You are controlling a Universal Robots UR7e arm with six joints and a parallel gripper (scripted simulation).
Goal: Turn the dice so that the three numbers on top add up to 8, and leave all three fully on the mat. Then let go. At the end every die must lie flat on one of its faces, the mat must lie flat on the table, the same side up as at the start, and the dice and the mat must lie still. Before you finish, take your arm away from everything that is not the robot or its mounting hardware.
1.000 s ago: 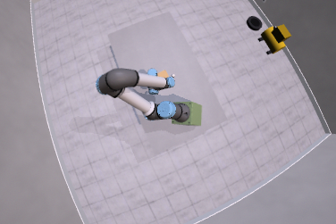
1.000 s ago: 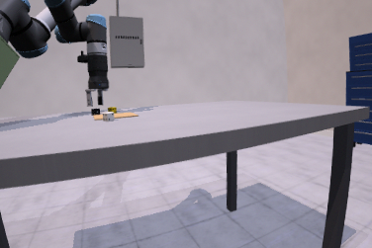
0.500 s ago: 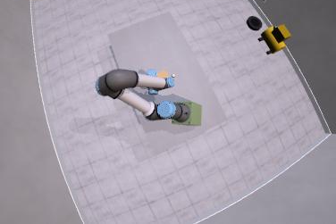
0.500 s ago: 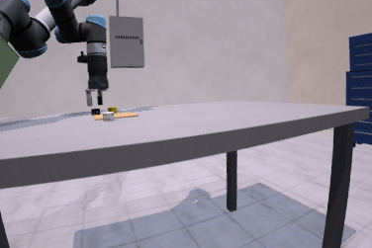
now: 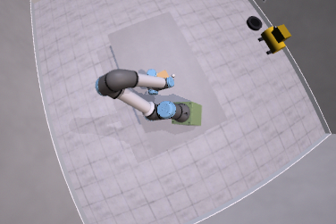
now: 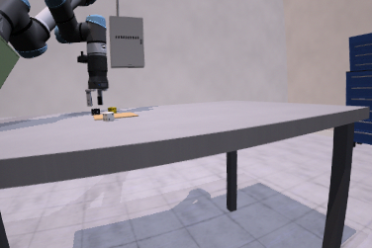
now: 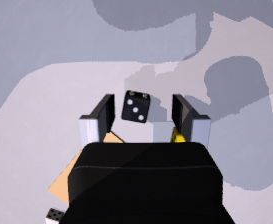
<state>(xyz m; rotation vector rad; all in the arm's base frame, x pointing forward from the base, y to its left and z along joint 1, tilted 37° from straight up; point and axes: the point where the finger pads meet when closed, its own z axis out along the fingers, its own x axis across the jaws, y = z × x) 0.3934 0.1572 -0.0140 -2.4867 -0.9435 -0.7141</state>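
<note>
My gripper is open, above the table with nothing held. A black die lies off the mat, below the gap between the fingers in the wrist view; its upper face shows three white pips. The orange mat is partly hidden by the gripper body in the wrist view. A yellow die is behind the mat in the exterior view, mostly hidden in the wrist view. A white die is beside the mat; its upper face shows several dark pips.
The grey table carries the green arm base. The arm hangs over the dice and hides part of that area in the top view. Arm shadows fall across the table. A grey cabinet is on the wall behind.
</note>
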